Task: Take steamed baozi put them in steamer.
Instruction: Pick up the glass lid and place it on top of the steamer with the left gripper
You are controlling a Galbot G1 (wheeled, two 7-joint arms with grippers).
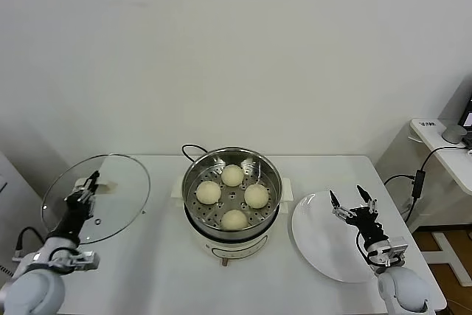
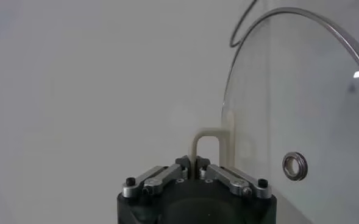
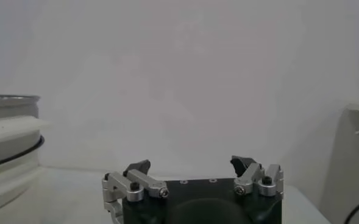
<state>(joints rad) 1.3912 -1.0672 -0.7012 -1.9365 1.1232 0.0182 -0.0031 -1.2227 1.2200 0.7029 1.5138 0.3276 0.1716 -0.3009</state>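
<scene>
head view: right gripper (image 1: 352,200) splayed above plate (image 1: 313,245)

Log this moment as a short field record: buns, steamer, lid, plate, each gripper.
baozi: four baozi on the perforated tray inside the steamer
lid: glass lid held roughly level off the table, left of the steamer
plate: white plate, bare, right of the steamer
left gripper: jaws shut on the lid's handle
right gripper: jaws open, above the plate, holding nothing

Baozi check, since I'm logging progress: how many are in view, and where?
4, all inside the steamer on its perforated tray: far baozi, left baozi, right baozi, near baozi. The white plate holds none; none seem hidden.
</scene>
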